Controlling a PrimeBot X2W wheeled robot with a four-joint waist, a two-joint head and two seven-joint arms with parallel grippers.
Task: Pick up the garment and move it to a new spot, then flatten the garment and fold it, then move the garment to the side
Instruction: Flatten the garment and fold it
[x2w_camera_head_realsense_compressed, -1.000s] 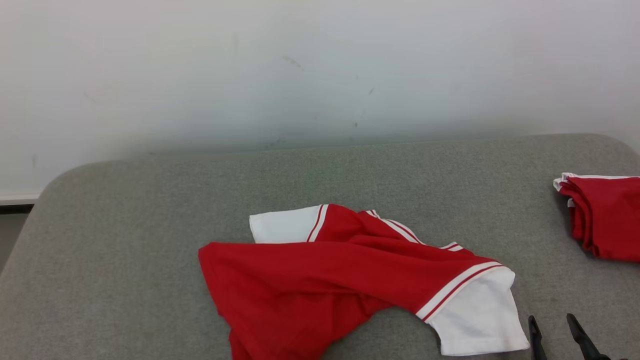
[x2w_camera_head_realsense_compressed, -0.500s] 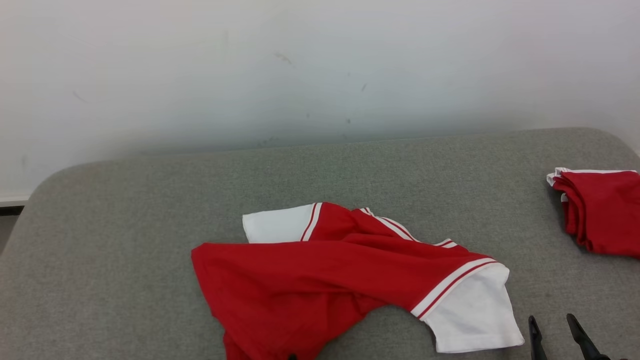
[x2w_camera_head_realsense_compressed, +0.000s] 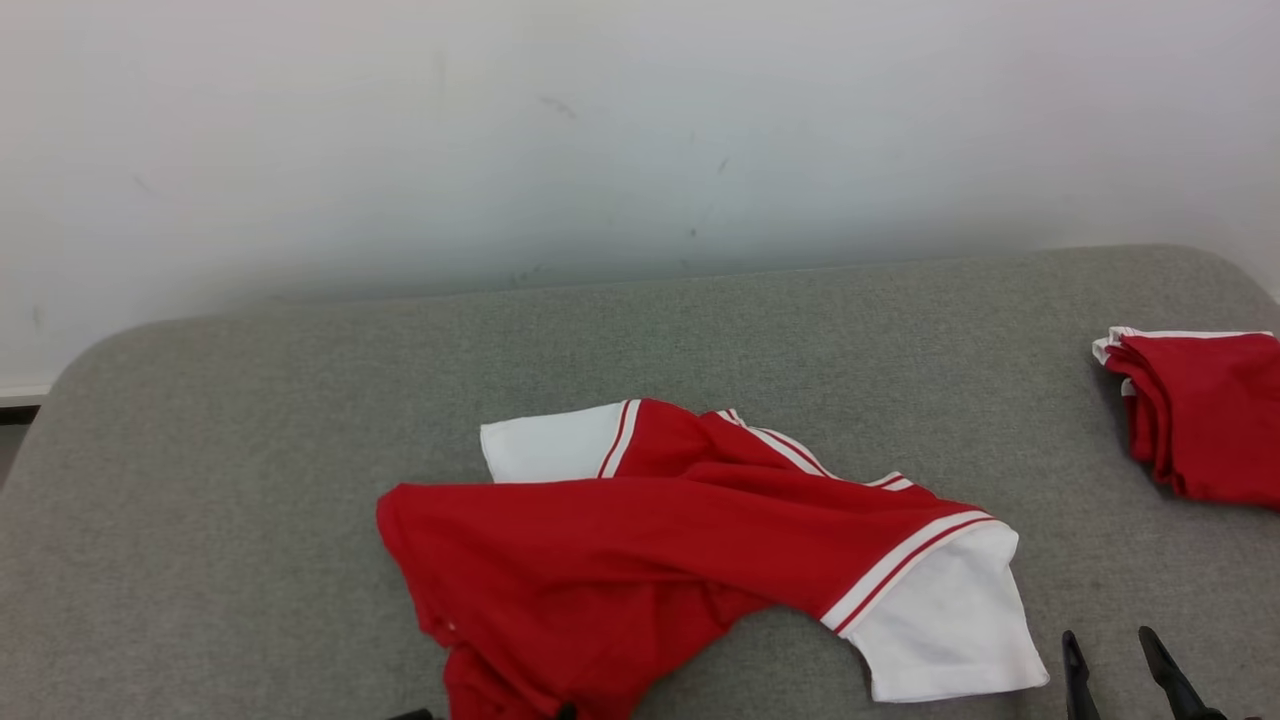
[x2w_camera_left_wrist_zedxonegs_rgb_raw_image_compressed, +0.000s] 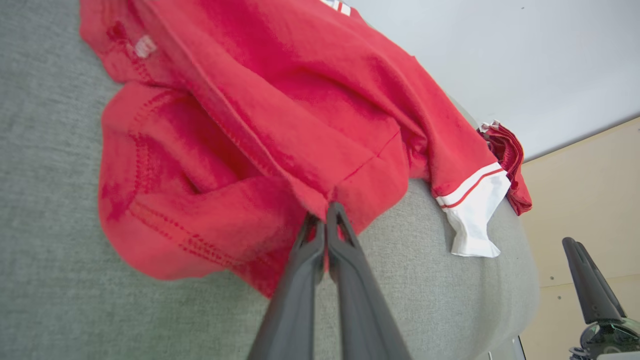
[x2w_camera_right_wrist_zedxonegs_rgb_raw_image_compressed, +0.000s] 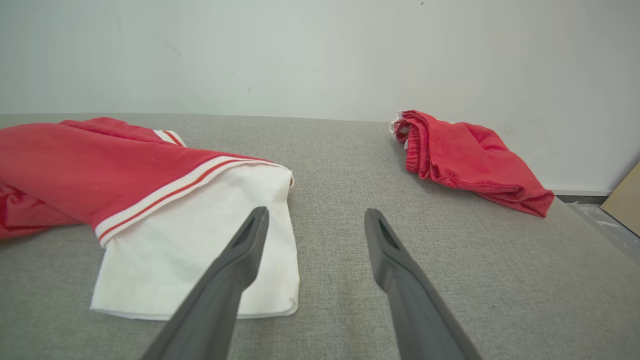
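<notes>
Your left gripper (x2w_camera_left_wrist_zedxonegs_rgb_raw_image_compressed: 326, 212) is clenched on the near hem of the crumpled red shirt with white sleeves (x2w_camera_head_realsense_compressed: 640, 540), which lies mid-way across the grey felt tabletop (x2w_camera_head_realsense_compressed: 250, 450). Lift slowly so that thin pinch holds. Your right gripper (x2w_camera_right_wrist_zedxonegs_rgb_raw_image_compressed: 316, 216) hangs spread open near one sleeve.

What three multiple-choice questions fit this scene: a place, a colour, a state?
1. Where is the folded red garment? A: on the grey table's right side. B: on a chair. C: on the floor.
2. What colour are the red shirt's sleeves? A: blue. B: white. C: black.
3. How is the left gripper? A: open. B: shut on the shirt. C: shut on nothing.
Answers: 1 A, it lies by the right edge; 2 B, both sleeves show white; 3 B, its fingers pinch red fabric.
</notes>
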